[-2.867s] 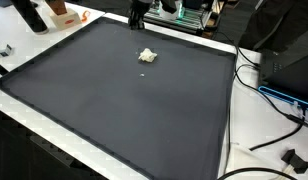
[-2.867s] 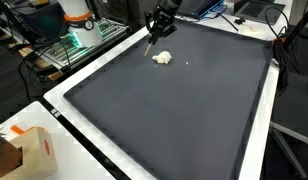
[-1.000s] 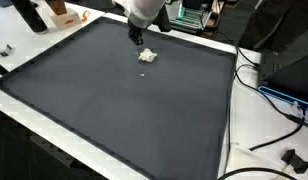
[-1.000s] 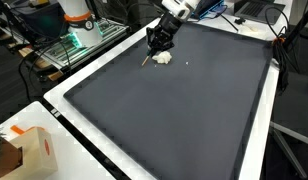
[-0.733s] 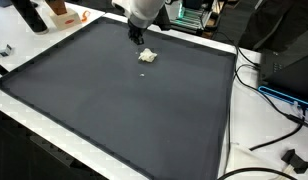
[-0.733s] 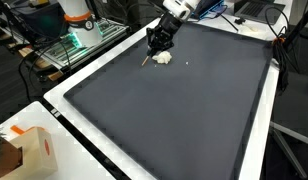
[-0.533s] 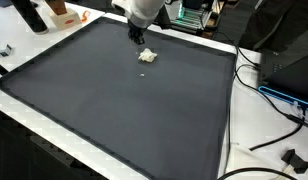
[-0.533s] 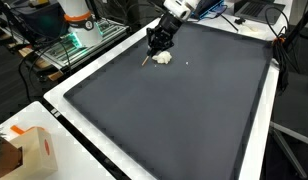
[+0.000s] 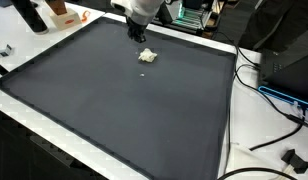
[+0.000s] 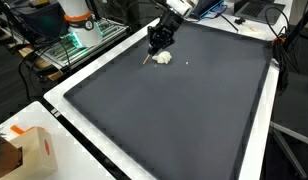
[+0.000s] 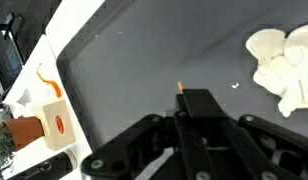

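Wrist view shows it best: the gripper [image 11: 194,105] has its fingers pinched narrow on a thin stick [image 11: 180,90], whose orange tip pokes out ahead over the black mat [image 11: 124,60]. The smooth white lump [image 11: 284,62] (modelling clay or dough, I can't say which) lies at the right edge of that frame, apart from the tip. A small white crumb [image 11: 237,87] lies between them. In both exterior views the gripper [image 10: 157,42] hangs low near the top of the frame, just beside the lump [image 10: 164,58] and not touching it. The stick slants down toward the mat, likely so that its tip, not the fingers, meets the surface.
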Tool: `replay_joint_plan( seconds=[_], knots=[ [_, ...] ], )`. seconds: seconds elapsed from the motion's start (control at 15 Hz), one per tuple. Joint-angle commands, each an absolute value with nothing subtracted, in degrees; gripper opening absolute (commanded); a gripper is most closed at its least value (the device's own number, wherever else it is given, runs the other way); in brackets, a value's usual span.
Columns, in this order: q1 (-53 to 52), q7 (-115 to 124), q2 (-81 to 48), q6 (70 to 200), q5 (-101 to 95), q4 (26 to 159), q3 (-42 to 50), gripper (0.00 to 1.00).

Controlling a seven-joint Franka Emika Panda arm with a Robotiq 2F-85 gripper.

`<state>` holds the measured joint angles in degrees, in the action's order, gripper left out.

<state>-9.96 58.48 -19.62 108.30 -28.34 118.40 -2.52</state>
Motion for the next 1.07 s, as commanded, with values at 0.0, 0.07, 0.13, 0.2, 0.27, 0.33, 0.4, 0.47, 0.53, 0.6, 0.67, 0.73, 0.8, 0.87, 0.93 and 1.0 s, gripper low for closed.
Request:
replay_joint_plan(
  seconds=[0.0, 0.07, 0.13, 0.2, 0.27, 0.33, 0.4, 0.47, 0.53, 0.6, 0.67, 0.73, 0.8, 0.87, 0.93, 1.0],
  knots=[
    [-10.1, 53.48, -16.49, 109.18, -28.21, 120.35, -2.51, 0.03],
    [-10.11, 52.27, -15.86, 109.44, -28.43, 120.61, -2.55, 0.03],
    [-10.01, 50.84, -15.17, 109.81, -28.29, 120.93, -2.64, 0.03],
    [-9.96, 49.52, -14.47, 110.04, -28.14, 121.17, -2.75, 0.03],
    [-9.83, 47.89, -13.75, 110.45, -27.73, 121.46, -2.93, 0.03],
    [-9.68, 46.19, -12.86, 110.98, -27.18, 121.84, -3.13, 0.03],
    [-9.56, 44.41, -12.03, 111.56, -26.66, 122.24, -3.32, 0.03],
    [-9.47, 42.64, -11.27, 112.01, -26.04, 122.54, -3.5, 0.03],
    [-9.34, 40.66, -10.34, 112.66, -25.23, 122.99, -3.71, 0.03],
    [-9.12, 38.12, -9.2, 113.83, -24.32, 123.74, -3.94, 0.03],
    [-8.97, 35.79, -8.28, 114.64, -23.21, 124.3, -4.07, 0.03],
    [-8.72, 33.01, -7.17, 115.53, -21.58, 124.89, -4.22, 0.03],
    [-8.57, 30.47, -6.27, 116.18, -19.99, 125.33, -4.29, 0.03],
    [-8.47, 27.89, -5.24, 116.6, -18.32, 125.82, -4.3, 0.03],
    [-8.37, 25.39, -4.28, 116.91, -16.68, 126.21, -4.31, 0.03],
    [-8.25, 23.09, -3.35, 117.39, -15.24, 126.64, -4.31, 0.03]
  ],
)
